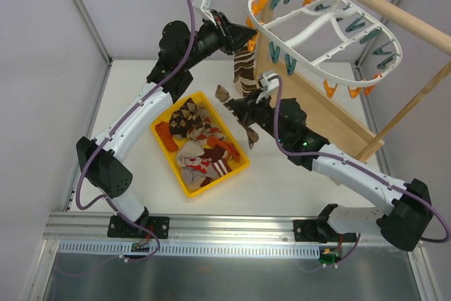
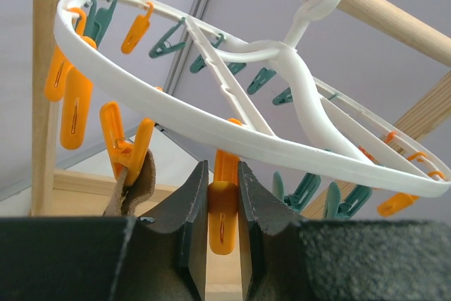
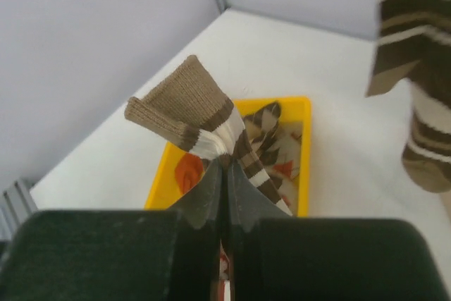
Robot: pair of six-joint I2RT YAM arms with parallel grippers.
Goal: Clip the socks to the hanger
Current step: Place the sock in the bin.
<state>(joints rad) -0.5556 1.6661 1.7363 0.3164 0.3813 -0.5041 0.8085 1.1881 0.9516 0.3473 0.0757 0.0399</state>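
Observation:
The white oval hanger (image 1: 310,61) hangs by its hook from a wooden pole, orange and teal clothespins dangling from its ring (image 2: 232,132). My left gripper (image 1: 239,33) is raised under its left end, shut on an orange clothespin (image 2: 223,216). Beside it, another orange pin holds a brown striped sock (image 1: 244,68), whose cuff (image 2: 137,181) shows in the left wrist view. My right gripper (image 1: 236,107) is lower, over the table, and is shut on a second brown-and-white striped sock (image 3: 190,107), whose foot dangles below (image 1: 250,134).
A yellow tray (image 1: 167,160) left of centre holds several more patterned socks (image 1: 201,146). The wooden stand (image 1: 331,114) and its pole (image 1: 394,8) fill the back right. Grey walls close the left and far sides of the table.

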